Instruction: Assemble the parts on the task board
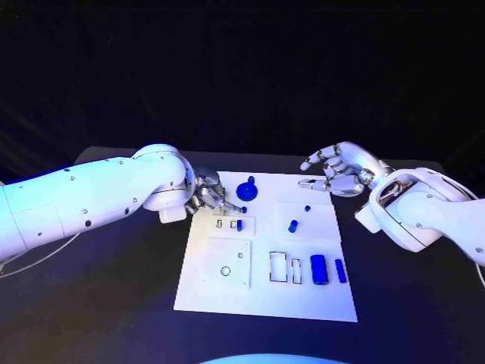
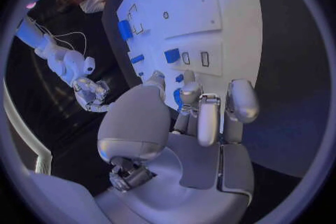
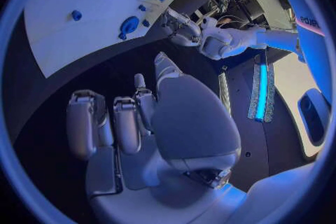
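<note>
Black tabletop point(image 1: 111, 303) stretches under a dark backdrop, and the flat white rectangular task board point(image 1: 267, 299) lies in the middle of it, long side running away from the robot. The left hand point(image 1: 210, 192), silver and many-fingered, sits at the board's far left corner with its fingers curled down over the edge; in the left wrist view those fingers point(image 2: 208, 117) bend toward the board close to a small blue part point(image 2: 178, 98) — whether they actually pinch it I cannot tell. The right hand point(image 1: 338, 171) hovers just beyond the board's far right corner, fingers spread apart and holding nothing; the right wrist view shows the same hand point(image 3: 147, 123) loosely fanned above bare table. On the board, a round blue knob-like part point(image 1: 249, 189) stands near the far edge beside the left hand, a small blue peg point(image 1: 293, 225) sits in the raised square plate on the right, and a blue cylinder point(image 1: 319, 269) lies near the right edge with a slimmer blue bar point(image 1: 341, 271) just beside it. Two empty rectangular outlines point(image 1: 277, 267) lie next to the cylinder, and a small round hole point(image 1: 225, 271) marks the square plate on the near left.
</note>
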### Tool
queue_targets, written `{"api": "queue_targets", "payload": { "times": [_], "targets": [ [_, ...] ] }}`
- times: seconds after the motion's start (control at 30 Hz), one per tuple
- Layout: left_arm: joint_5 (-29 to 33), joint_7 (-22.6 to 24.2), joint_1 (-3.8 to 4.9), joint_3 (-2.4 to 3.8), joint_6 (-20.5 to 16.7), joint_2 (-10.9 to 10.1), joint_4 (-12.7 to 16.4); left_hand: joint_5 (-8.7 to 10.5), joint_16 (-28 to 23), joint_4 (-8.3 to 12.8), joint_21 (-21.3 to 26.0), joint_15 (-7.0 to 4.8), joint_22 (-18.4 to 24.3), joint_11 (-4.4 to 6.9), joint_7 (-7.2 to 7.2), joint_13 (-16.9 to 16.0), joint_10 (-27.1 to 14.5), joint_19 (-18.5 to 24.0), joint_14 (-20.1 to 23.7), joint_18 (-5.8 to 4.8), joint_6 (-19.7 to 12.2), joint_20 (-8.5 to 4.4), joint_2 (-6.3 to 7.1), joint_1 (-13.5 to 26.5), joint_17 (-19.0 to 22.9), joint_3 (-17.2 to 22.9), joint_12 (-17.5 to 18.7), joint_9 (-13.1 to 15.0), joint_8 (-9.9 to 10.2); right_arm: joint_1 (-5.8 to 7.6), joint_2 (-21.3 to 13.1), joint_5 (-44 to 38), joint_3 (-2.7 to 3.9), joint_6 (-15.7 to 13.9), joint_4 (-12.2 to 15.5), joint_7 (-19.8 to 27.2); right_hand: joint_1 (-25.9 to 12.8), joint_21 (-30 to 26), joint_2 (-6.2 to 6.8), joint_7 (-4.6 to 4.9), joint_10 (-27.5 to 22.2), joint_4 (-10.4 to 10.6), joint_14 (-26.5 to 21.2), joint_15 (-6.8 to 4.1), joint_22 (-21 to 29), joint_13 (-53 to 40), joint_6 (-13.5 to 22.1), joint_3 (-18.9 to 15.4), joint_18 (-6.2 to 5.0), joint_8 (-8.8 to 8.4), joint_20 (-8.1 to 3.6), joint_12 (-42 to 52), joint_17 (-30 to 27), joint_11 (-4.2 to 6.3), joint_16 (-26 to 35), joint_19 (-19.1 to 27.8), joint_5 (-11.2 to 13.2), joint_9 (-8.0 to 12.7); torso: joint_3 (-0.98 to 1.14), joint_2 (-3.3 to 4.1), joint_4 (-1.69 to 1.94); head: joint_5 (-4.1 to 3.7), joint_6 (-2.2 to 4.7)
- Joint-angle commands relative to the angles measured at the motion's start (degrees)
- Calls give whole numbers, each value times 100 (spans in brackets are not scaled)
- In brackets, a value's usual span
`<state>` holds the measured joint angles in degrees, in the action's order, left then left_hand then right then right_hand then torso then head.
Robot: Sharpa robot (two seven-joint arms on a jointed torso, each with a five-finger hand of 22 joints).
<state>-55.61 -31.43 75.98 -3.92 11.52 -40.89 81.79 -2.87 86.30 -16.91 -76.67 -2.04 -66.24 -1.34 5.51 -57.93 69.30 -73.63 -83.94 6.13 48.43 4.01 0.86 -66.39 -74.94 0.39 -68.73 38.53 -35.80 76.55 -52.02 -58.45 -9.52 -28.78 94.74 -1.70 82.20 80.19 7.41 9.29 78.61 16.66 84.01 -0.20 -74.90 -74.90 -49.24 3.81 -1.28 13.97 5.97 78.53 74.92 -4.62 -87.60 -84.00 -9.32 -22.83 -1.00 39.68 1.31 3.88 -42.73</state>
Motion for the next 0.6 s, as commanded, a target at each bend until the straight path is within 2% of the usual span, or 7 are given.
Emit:
{"api": "queue_targets", "payload": {
  "times": [0.03,0.17,0.47,0.6],
  "targets": [
    [-182,-273,22,-18,353,135,-79,6,17,1,-24,3,-15,-11,4,-11,-22,-9,-404,-94,-47,18,-17,37,-928,-26,20,10,31,4,22,66,4,88,-29,37,-21,-25,-29,-11,-33,2,439,35,-901,-316,30,13,-110,19,13,-31,849,19,33,-116,-30,2,-8,7,-9,4,-10],
    [-145,-288,28,-40,389,282,-145,5,22,2,-36,5,-36,-13,6,-25,-14,-22,-407,-99,-49,21,-48,42,-937,-40,12,20,36,5,47,67,4,118,-64,20,-21,-25,-29,-11,-33,2,439,35,-901,-316,30,13,-110,19,13,-31,849,19,33,-116,-30,2,-5,4,-8,-6,-14],
    [-82,-291,30,-61,516,419,-220,3,47,8,-56,8,-68,-13,4,-49,3,-40,-421,-104,-41,26,-127,24,-977,-64,-6,49,41,5,86,67,4,169,-105,-15,-33,-40,-34,-10,-40,3,437,35,-893,-310,37,11,-113,19,14,-36,842,18,36,-110,-37,3,-4,6,10,-29,-17],
    [-33,-280,27,-93,547,480,-236,3,51,12,-61,8,-76,-13,3,-47,2,-43,-423,-105,-41,28,-145,2,-983,-68,-5,57,45,5,114,66,4,180,-122,-18,-39,-52,-38,-9,-48,3,435,36,-886,-302,39,10,-116,20,14,-44,832,17,41,-104,-40,4,-7,9,1,-29,-26]
  ]
}}
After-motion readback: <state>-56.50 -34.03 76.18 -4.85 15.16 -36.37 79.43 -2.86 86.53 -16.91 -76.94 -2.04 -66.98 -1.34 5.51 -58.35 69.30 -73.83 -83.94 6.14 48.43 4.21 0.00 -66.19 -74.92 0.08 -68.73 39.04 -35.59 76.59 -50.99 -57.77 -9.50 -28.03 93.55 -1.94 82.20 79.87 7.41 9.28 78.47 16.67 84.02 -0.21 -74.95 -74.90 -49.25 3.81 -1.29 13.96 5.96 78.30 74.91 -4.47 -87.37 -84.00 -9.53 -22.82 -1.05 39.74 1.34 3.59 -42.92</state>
